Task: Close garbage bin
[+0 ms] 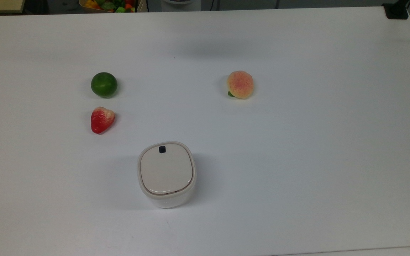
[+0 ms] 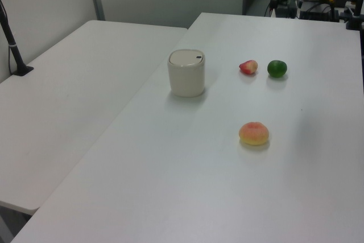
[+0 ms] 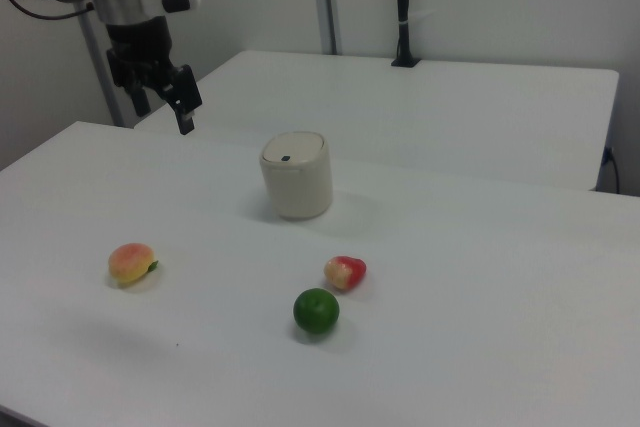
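Observation:
The garbage bin is a small cream-white tub standing on the white table, its flat beige lid lying level on the rim, with the black tab on the far side in the top view. It also shows as the garbage bin in the left view and the garbage bin in the right view. My gripper hangs high in the air, left of and above the bin in the right view, well apart from it. Its fingers are spread open and hold nothing.
A green lime and a red strawberry lie to the top view's left of the bin. A peach lies further off on the top view's right. A basket of coloured items sits beyond the table's far edge.

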Robot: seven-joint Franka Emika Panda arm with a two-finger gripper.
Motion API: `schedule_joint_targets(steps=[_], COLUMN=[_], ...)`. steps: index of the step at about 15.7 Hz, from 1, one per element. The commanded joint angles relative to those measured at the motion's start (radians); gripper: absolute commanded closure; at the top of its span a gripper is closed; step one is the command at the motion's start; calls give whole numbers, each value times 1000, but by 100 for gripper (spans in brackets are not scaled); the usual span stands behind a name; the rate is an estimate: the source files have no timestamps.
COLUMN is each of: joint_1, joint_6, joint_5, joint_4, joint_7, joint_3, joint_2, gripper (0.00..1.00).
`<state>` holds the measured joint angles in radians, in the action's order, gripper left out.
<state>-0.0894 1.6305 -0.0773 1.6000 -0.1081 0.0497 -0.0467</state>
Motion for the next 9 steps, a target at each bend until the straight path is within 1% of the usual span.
schedule_joint_targets(steps=[1, 4, 5, 9], joint_1=[-15, -15, -13, -3], joint_6=[-14, 25, 41, 100], joint_5=[-13, -10, -10, -12], joint_4=[24, 24, 24, 24], joint_7=[79, 214, 234, 199], joint_3=[7, 15, 15, 15], joint_2=[-19, 5, 11, 22], gripper=[0, 0, 0, 0])
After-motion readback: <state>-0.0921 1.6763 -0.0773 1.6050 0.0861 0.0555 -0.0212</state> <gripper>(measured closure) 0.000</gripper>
